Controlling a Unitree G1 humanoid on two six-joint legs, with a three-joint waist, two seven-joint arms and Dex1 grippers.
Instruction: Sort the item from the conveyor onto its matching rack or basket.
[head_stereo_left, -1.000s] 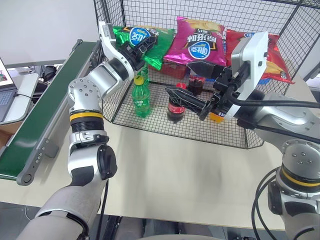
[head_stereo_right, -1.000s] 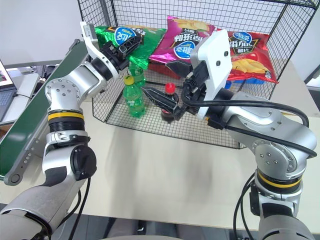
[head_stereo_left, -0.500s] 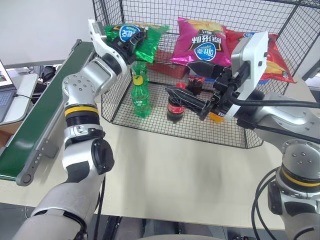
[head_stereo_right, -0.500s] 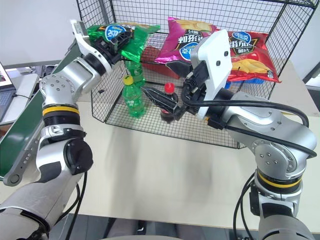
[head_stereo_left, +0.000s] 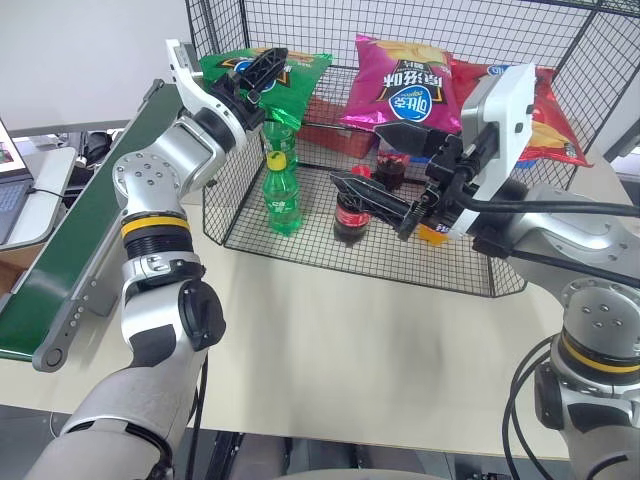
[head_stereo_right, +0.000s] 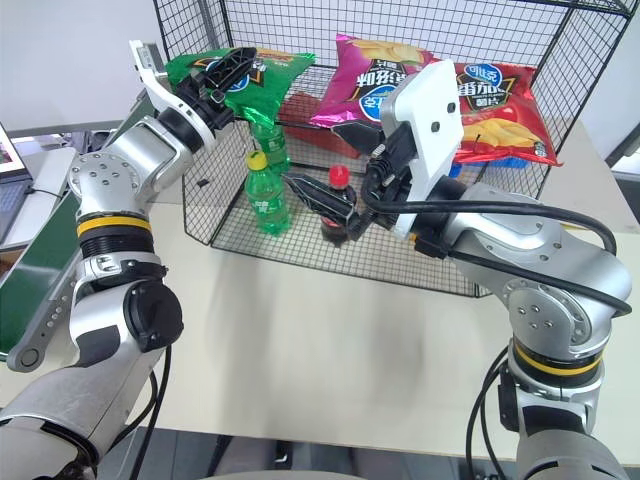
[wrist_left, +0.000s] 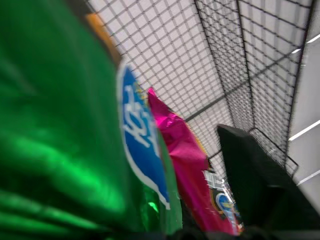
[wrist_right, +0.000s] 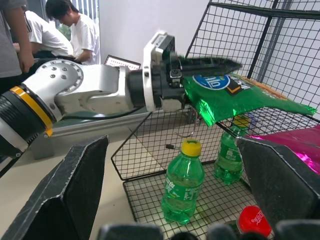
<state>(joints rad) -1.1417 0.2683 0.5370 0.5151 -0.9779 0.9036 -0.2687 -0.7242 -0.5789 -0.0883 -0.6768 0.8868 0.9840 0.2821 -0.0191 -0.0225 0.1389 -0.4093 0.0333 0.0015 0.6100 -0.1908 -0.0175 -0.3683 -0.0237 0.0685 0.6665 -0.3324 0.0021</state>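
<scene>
Left hand (head_stereo_left: 262, 72) spread wide around green crisp bag (head_stereo_left: 290, 85) at black wire cage (head_stereo_left: 560, 30) top shelf; release underway, withdrawal next without dragging bag.

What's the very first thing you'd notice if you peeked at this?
The shiny green crisp bag, up at the left corner of the big black wire-mesh cage, with the left gripper around it, jaws apart. Next, the magenta crisp bag and red crisp bag along the cage's back, above dark cola bottles.
</scene>
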